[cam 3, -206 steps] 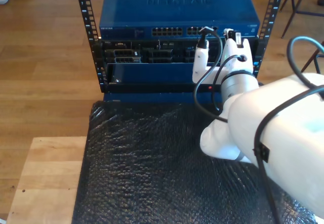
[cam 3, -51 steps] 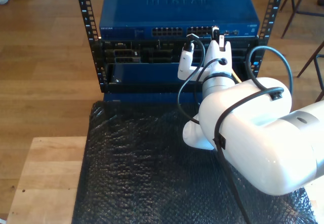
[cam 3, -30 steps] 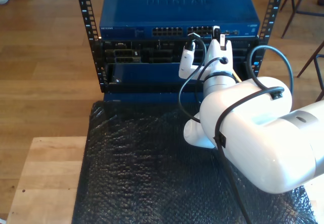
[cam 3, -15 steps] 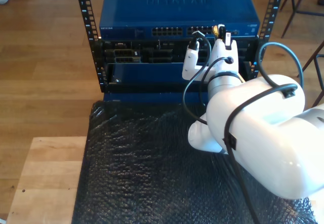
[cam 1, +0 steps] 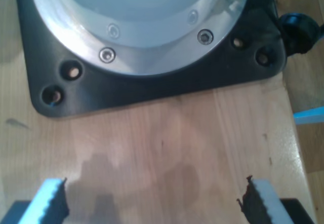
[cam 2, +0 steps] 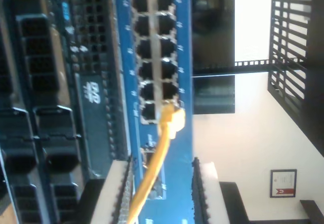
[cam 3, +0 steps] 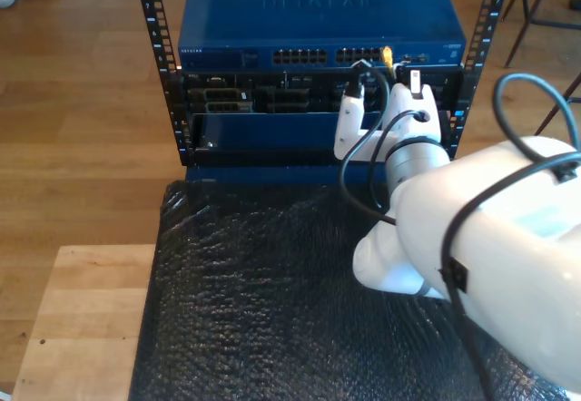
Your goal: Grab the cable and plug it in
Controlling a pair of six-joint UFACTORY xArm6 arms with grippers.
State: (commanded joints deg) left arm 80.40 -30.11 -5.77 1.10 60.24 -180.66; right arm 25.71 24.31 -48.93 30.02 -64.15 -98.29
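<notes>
wood grain of a tabletop (cam 1: 172, 148) lies under my first gripper (cam 1: 152, 203), whose two pale fingers stand wide apart with nothing between them; just beyond them sits the black base plate (cam 1: 152, 89) of a robot mount with a silver flange (cam 1: 142, 26) bolted on it.

in the second wrist view, the blue network switch (cam 2: 152, 57) faces my second gripper (cam 2: 159, 193), its double row of ports close ahead. the yellow cable (cam 2: 152, 163) runs between the gripper's two white fingers (cam 2: 117, 191) and its plug (cam 2: 172, 117) sits at a port at the end of the row nearest the gripper. the fingers stand a little off the cable on both sides, so the gripper looks released, touching nothing.

in the exterior view, the switch (cam 3: 318, 20) sits at the top of a black rack (cam 3: 154, 29), with darker modules (cam 3: 263, 97) below it. the white arm (cam 3: 472, 247) reaches from the black bubble-wrap mat (cam 3: 245, 301) up to the switch's front, my second gripper (cam 3: 386, 88) just below the port row, and a speck of yellow plug (cam 3: 387, 54) shows at the ports above it.
</notes>
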